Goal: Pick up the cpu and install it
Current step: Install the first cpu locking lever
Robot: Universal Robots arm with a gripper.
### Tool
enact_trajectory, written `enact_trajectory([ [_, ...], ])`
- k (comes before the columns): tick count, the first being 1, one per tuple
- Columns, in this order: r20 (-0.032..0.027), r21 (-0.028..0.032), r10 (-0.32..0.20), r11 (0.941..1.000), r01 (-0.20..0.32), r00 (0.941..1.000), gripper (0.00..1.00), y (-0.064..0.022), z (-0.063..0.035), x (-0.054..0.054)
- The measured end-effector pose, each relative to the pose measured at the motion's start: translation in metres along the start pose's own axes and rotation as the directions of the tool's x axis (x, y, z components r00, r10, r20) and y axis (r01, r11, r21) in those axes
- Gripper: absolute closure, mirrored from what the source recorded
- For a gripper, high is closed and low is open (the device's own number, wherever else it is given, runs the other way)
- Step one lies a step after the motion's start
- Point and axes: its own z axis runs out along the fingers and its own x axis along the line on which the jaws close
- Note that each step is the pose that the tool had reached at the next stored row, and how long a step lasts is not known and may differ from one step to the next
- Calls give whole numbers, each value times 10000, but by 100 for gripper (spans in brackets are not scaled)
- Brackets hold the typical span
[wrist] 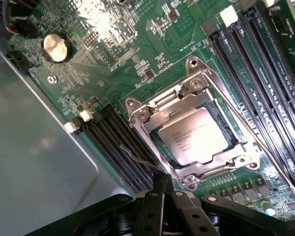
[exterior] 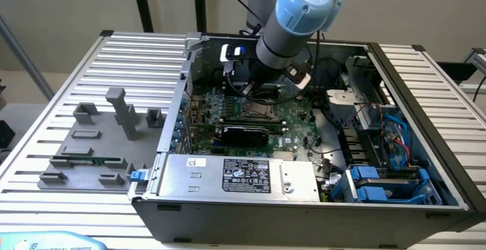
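overhead, gripper (wrist: 163,189) closed and empty, cpu (wrist: 199,136) seated inside socket frame (wrist: 137,114)

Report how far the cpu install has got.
Done, by the look of it: the cpu lies in the socket on the motherboard, inside the metal frame. In hand: nothing; the tool is shut and empty beside the socket. Left: whether the frame is latched, I cannot tell.

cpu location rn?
The cpu sits in the metal socket frame on the green motherboard, between the black memory slots, inside the open computer case.
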Motion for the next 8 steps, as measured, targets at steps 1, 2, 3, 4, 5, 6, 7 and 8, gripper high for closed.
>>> enact_trajectory([
  [1,21,3,8,10000,-8,10000,89,13,2,13],
  [2,39,10,15,10000,-15,10000,89,23,3,25],
  [3,56,20,24,10000,-24,10000,89,31,5,37],
  [4,74,34,33,10000,-33,10000,89,36,8,49],
  [5,90,52,42,10000,-42,10000,89,36,11,60],
  [6,105,73,52,10000,-53,9999,89,36,16,72],
  [7,123,94,63,9999,-64,9999,89,37,19,83],
  [8,144,119,75,9999,-77,9999,89,40,20,93],
])
